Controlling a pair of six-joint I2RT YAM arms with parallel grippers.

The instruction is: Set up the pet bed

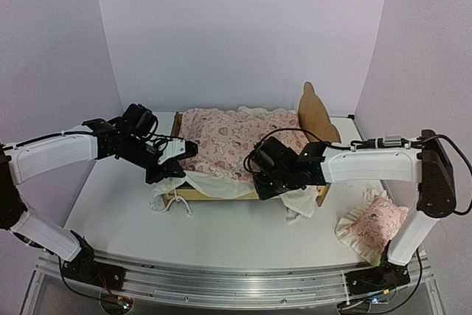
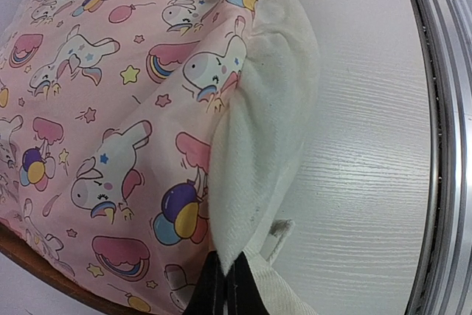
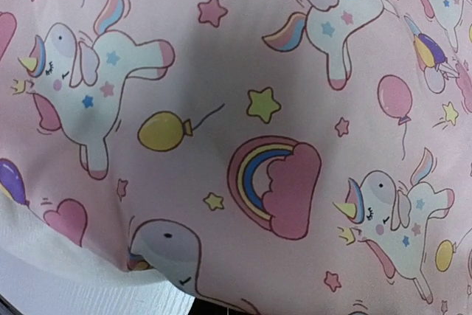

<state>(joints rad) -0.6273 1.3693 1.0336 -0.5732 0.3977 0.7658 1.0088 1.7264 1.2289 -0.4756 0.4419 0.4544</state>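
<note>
Top external shows the pet bed point(image 1: 316, 112) mid-table, its plywood bear-ear headboard at the right end and its frame draped by a unicorn cover point(image 1: 228, 138) whose cream ruffle spills over the near rail. My left gripper point(image 1: 184, 151) is pinched closed on that ruffle. My right gripper point(image 1: 267, 181) sits closed over the near-right corner, holding the cover; the table point(image 1: 221, 241) lies open in front.

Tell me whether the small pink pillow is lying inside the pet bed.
No, the pillow lies on the table, outside the frame of the pet bed.
</note>
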